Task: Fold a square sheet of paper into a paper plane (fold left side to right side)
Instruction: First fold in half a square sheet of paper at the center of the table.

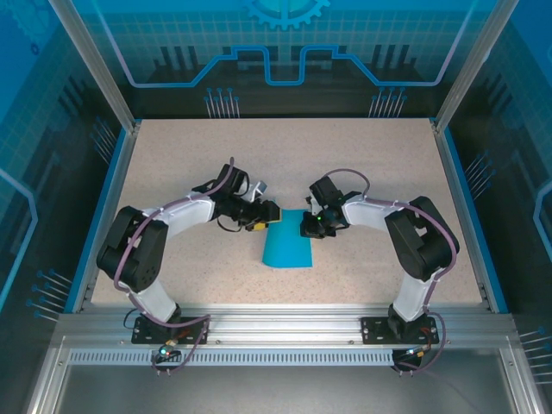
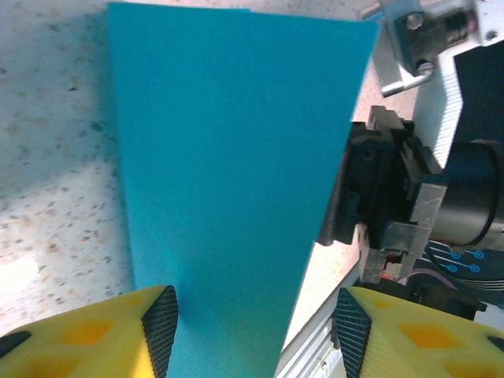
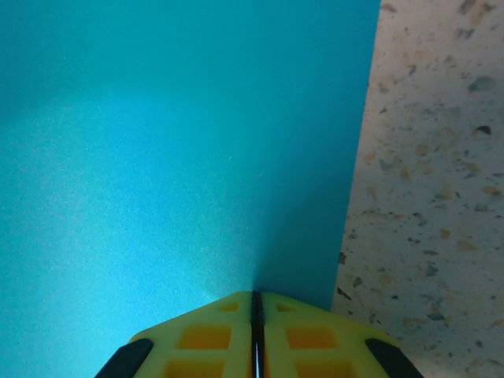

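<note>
Right end effector pinches the paper at its edge; left end effector spread, above the paper.

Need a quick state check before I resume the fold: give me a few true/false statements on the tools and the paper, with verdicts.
1. The left tool is open. True.
2. The right tool is wide open. False: its fingers are closed together.
3. The paper sits in the far right corner. False: it lies near the middle of the table, between the tools.
4. Both tools sit at the paper's far end. True.
</note>
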